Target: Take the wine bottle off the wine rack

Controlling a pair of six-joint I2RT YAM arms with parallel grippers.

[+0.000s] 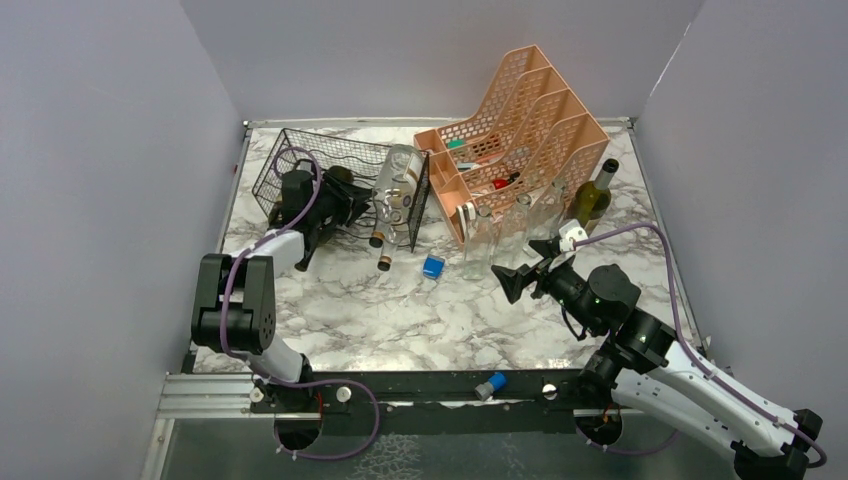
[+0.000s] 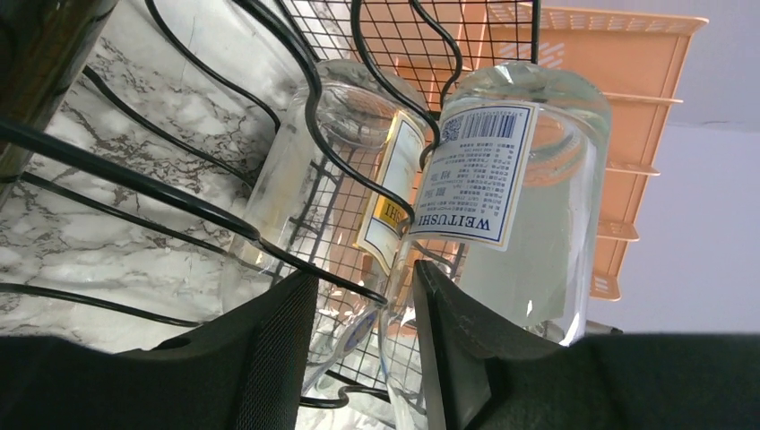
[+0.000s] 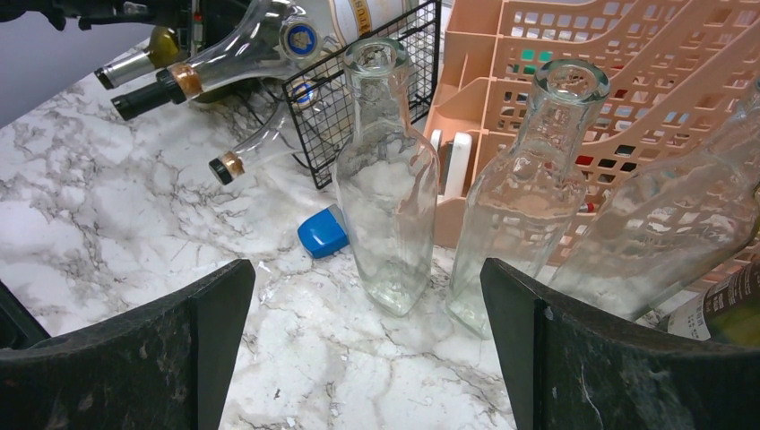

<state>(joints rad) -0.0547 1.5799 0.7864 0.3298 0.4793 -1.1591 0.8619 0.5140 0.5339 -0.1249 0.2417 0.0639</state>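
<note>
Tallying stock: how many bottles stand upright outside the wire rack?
4: three clear bottles in a row before the peach organizer, one green bottle at its right end.

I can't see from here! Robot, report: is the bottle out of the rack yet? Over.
Left hand in the rack, fingers half open, grip unclear. Right hand wide open, empty. Bottles lying in the rack. Wires cross in front of them.

White arms (image 1: pixel 700 385), black joints (image 1: pixel 610 290), purple cables (image 1: pixel 640 228), black right claw (image 3: pixel 367 331)
</note>
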